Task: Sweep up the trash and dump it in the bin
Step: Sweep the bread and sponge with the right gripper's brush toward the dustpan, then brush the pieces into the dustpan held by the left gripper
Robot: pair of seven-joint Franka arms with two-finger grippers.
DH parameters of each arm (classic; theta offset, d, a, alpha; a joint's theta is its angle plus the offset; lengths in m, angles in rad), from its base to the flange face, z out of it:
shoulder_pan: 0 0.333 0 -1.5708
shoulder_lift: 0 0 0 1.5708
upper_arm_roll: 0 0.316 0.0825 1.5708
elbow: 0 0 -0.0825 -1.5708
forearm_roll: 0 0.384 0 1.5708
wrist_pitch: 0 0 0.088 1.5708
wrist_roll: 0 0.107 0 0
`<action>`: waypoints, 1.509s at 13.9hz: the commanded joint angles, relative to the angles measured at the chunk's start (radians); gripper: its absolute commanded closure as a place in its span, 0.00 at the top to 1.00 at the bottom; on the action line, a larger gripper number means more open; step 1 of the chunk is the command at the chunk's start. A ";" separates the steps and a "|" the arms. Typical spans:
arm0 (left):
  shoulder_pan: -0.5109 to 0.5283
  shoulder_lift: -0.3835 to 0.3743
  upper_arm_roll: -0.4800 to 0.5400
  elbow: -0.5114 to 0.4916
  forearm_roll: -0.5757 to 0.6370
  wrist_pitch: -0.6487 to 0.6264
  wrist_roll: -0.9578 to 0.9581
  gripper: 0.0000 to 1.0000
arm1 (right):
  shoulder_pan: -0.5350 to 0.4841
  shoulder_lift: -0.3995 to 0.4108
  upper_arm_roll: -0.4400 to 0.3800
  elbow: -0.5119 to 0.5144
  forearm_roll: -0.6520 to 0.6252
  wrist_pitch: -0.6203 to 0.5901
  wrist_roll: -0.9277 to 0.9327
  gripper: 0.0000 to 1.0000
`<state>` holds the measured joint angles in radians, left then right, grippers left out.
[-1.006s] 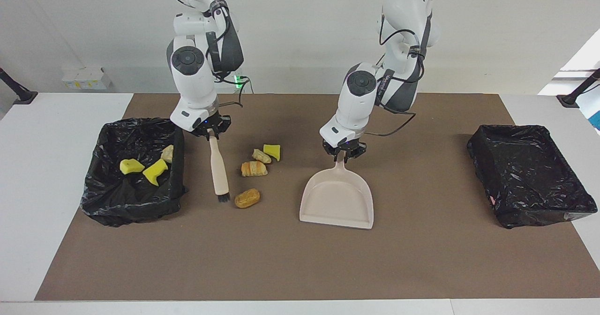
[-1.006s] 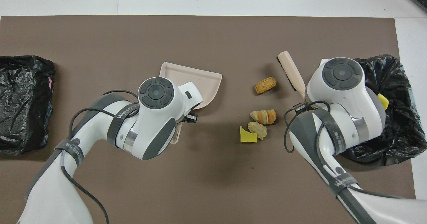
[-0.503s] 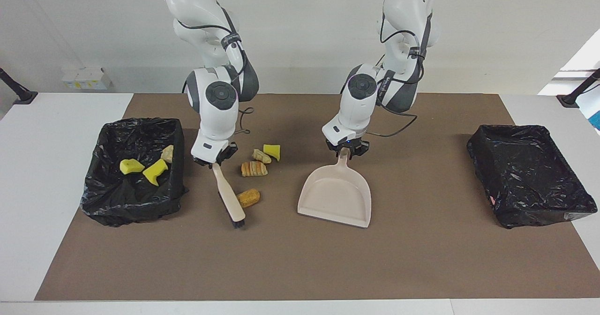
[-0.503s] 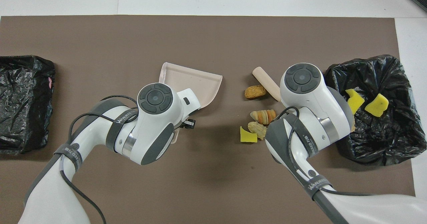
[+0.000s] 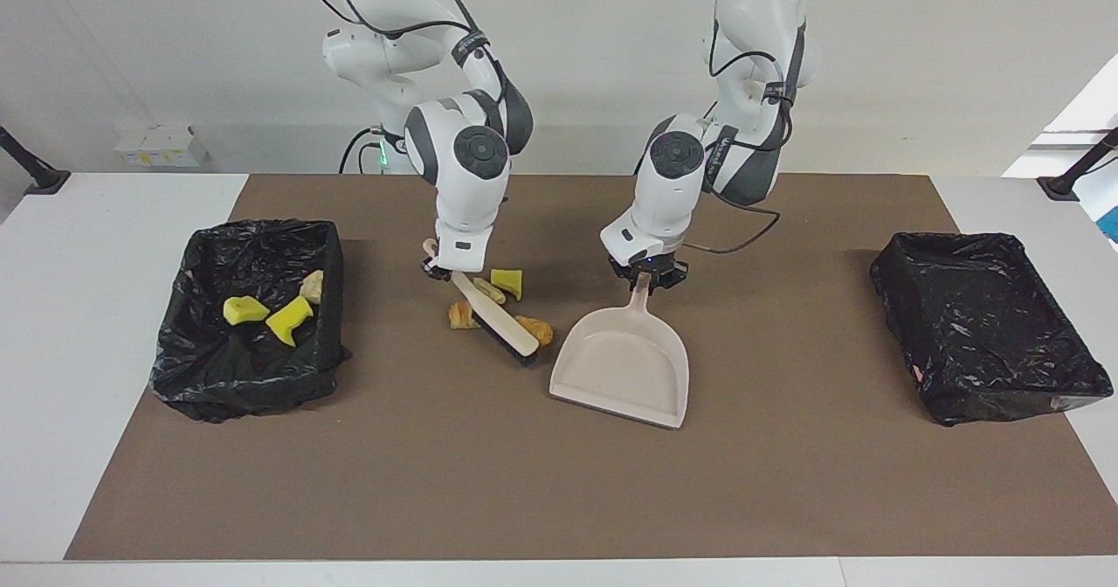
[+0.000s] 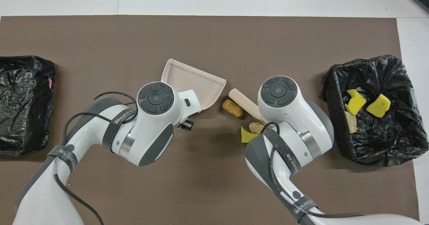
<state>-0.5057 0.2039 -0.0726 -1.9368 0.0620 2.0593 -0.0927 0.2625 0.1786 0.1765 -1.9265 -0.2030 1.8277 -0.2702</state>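
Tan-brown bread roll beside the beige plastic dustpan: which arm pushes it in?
Right. Its gripper holds the beige brush against the roll; the left gripper is holding the dustpan.

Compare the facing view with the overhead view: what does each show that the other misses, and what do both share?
Facing only: the right gripper shut on the brush handle, the left gripper shut on the dustpan handle, and a striped pastry.
Overhead only: a dark ridged object at the top right corner; this view hides both grips under the arms.
Both: dustpan, brush, a brown bun beside the bristles, and both lined bins.
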 commanded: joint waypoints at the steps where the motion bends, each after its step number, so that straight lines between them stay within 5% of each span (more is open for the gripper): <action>1: -0.004 -0.093 0.019 -0.002 0.050 -0.121 0.183 0.00 | -0.042 -0.028 -0.005 0.018 0.034 -0.037 -0.041 0.00; 6: 0.046 -0.132 0.020 0.012 0.061 -0.219 0.459 0.00 | -0.115 -0.082 -0.008 0.026 0.060 -0.100 0.212 0.00; 12: 0.030 -0.094 0.017 -0.011 0.090 -0.166 0.784 0.00 | -0.131 -0.235 -0.008 -0.280 0.140 0.049 0.639 0.00; 16: -0.017 -0.092 0.014 -0.085 0.211 -0.091 0.791 0.00 | -0.088 -0.216 -0.006 -0.327 0.198 0.146 0.776 0.00; 21: -0.048 -0.127 0.014 -0.149 0.216 -0.068 0.788 0.00 | 0.068 -0.160 -0.005 -0.315 0.260 0.229 0.847 0.00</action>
<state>-0.5218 0.1270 -0.0697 -2.0101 0.2582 1.9521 0.6863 0.2859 0.0018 0.1705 -2.2403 0.0197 2.0210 0.5580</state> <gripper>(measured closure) 0.687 0.740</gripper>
